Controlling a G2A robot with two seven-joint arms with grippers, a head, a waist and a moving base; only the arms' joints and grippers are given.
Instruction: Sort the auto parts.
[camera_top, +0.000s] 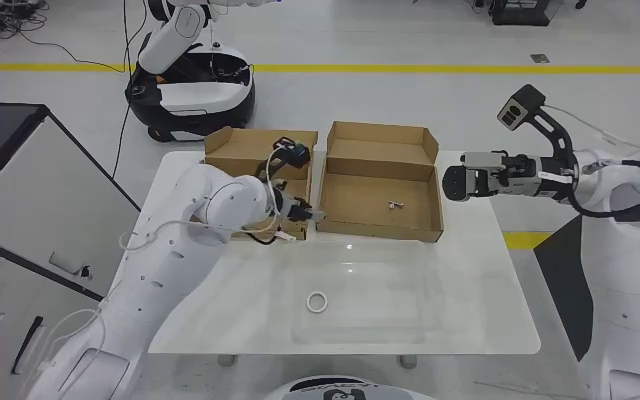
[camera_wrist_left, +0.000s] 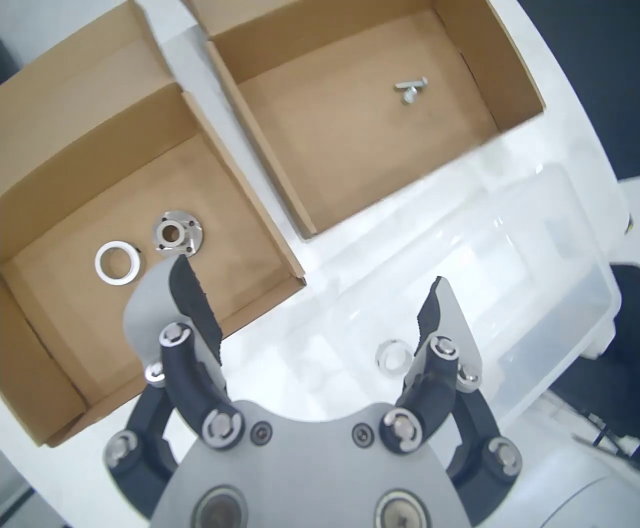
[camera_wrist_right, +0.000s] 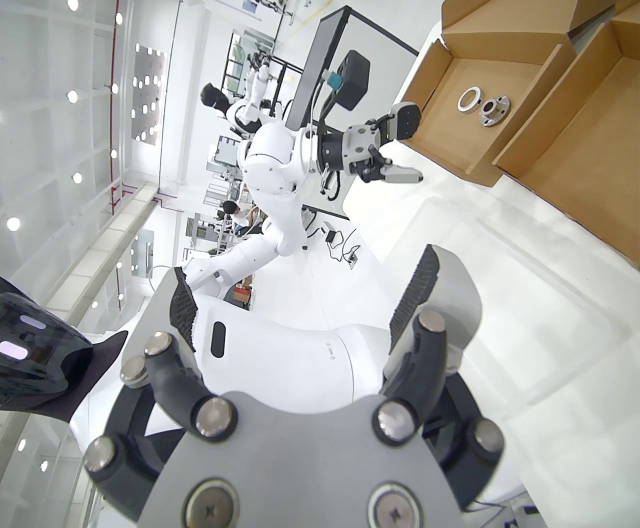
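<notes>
Left arm is wearing glossy white shells, with small dark holes dotting the forearm. Left gripper is running a grey metal palm plate. Black curved linkages are coming off that plate, carrying silver fingers with black ribbed pads, all pinned by silver screws with clips. Behind the plate, pale and black cables are looping past a black camera block. Right arm is mixing white shells with black segments; right gripper is using the same build, with two crosshead screws sitting on its plate.
</notes>
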